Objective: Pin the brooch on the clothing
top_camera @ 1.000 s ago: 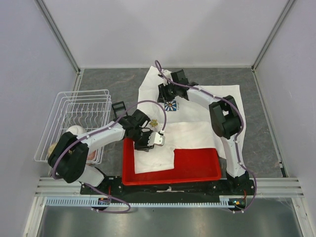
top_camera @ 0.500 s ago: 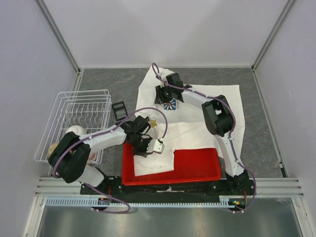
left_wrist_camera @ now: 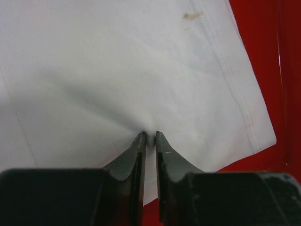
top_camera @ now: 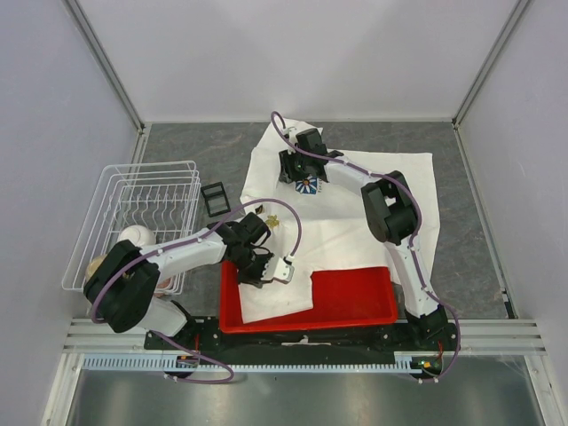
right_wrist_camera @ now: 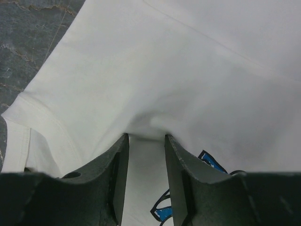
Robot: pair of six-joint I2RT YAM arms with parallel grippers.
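Left claw (top_camera: 260, 269) drawing back over the red tray (top_camera: 355, 300), nipping cloth

Since a second ago the left claw is sitting nearer my bases, farther from the brooch (top_camera: 273, 219), jaws narrowing; the right claw (top_camera: 295, 173) is lying slightly more leftward, just beside the daisy print (top_camera: 307, 185).

- Left claw: pinching a small pucker of the T-shirt (top_camera: 355, 222) near its hem, jaws nearly meeting on the fold
- Right claw: jaws standing partly apart, tips pressing into a hump of cloth; whether any is being held I cannot tell
- Brooch: lying loose on the T-shirt between the two claws, touching neither

Handling, as I am judging it: T-shirt is soft, limp, light, so it is going to bunch and slide; small pinched folds are holding it best. Brooch is looking tiny, hard, slippery, probably sharp-pinned; I am reckoning on a fingertip nip across its body, wary of snagging cloth.

Top view alone is showing the brooch, the black tray (top_camera: 214, 197) and the wire basket (top_camera: 133, 213). Left wrist alone is giving the pucker at my tips, hem stitching and a small brown mark (left_wrist_camera: 190, 16). Right wrist alone is showing the print's blue edge close up on white cloth
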